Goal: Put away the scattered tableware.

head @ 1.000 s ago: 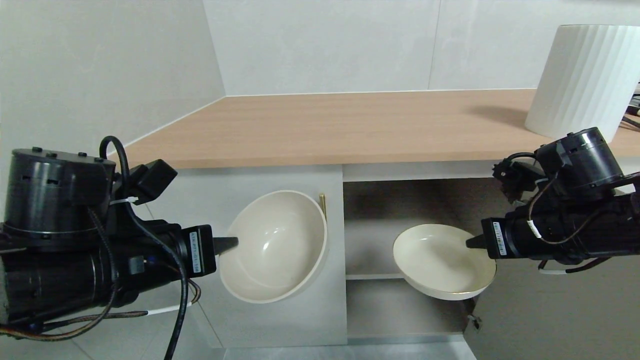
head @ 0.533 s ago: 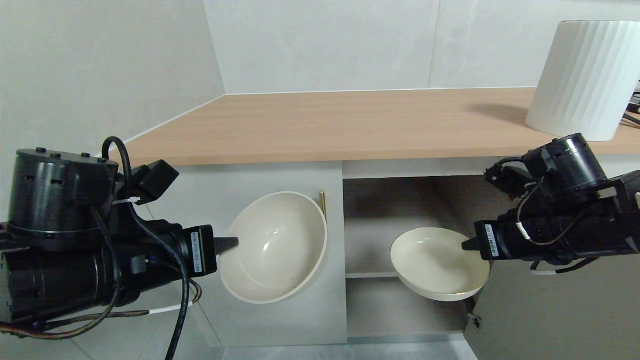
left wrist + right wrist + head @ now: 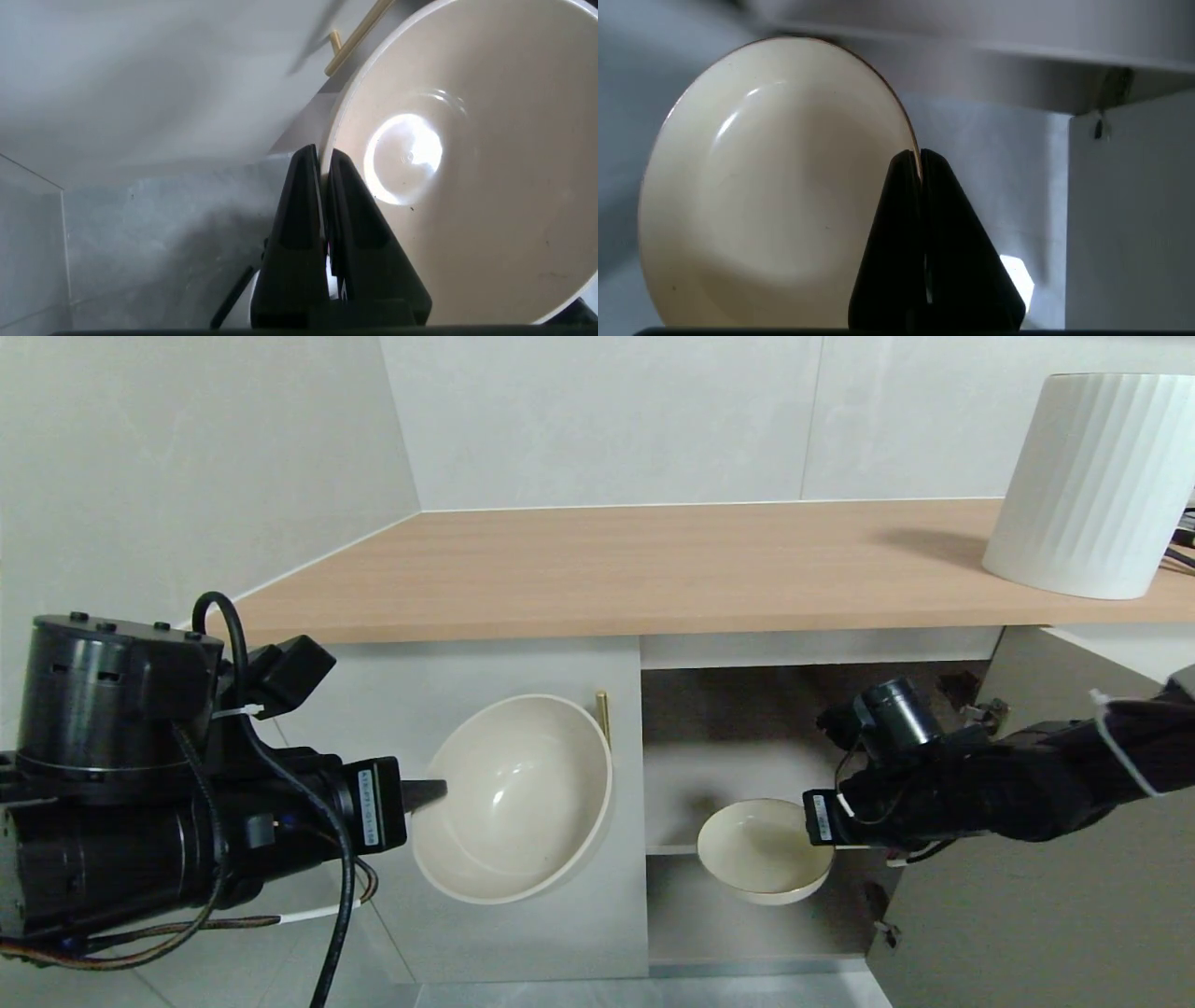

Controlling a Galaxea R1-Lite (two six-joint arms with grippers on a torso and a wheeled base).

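Note:
My left gripper (image 3: pixel 439 791) is shut on the rim of a large cream bowl (image 3: pixel 512 797), held tilted in front of the closed left cabinet door (image 3: pixel 523 663). In the left wrist view the fingers (image 3: pixel 318 201) pinch that bowl's (image 3: pixel 467 168) edge. My right gripper (image 3: pixel 826 821) is shut on the rim of a shallow cream plate (image 3: pixel 761 849), held at the open right cabinet compartment just in front of the shelf (image 3: pixel 672 784). The right wrist view has the plate (image 3: pixel 775 177) clamped at its rim by the fingers (image 3: pixel 920 201).
A wooden countertop (image 3: pixel 653 569) runs above the cabinet, with a white ribbed cylinder (image 3: pixel 1092 476) at its right end. The left door has a small brass handle (image 3: pixel 602 714). The open right door (image 3: pixel 1036 896) stands beside my right arm. A lower compartment (image 3: pixel 747 924) lies under the shelf.
My right arm has pushed forward and down toward the open cabinet, carrying the plate toward the shelf. The left arm and its bowl have stayed put.

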